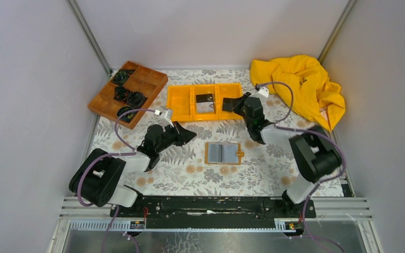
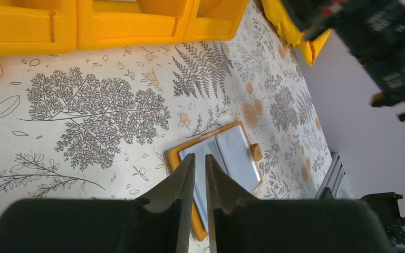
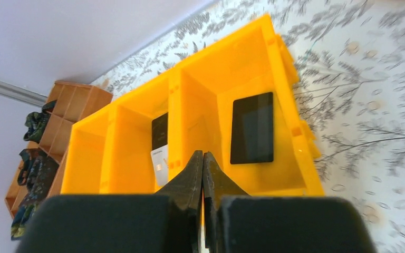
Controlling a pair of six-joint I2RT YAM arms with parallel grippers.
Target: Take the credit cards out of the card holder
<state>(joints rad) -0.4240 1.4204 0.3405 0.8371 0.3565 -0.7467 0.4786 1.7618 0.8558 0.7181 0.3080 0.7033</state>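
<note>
The card holder [image 1: 223, 153] lies open on the floral table, orange-tan with grey-blue pockets, and it also shows in the left wrist view [image 2: 227, 158]. My left gripper [image 1: 192, 135] hovers to its left; its jaws [image 2: 200, 156] stand a narrow gap apart with nothing between them. My right gripper [image 1: 225, 104] is over the orange bin [image 1: 179, 100], its jaws [image 3: 203, 154] shut and empty. A black credit card [image 3: 252, 128] lies flat in the bin's right compartment. The middle compartment holds another black card [image 3: 160, 130] and a pale card [image 3: 160, 164].
A brown wooden divided tray [image 1: 150, 79] with dark bundles sits at the back left. A crumpled yellow cloth [image 1: 300, 87] lies at the back right. Grey walls close in both sides and the back.
</note>
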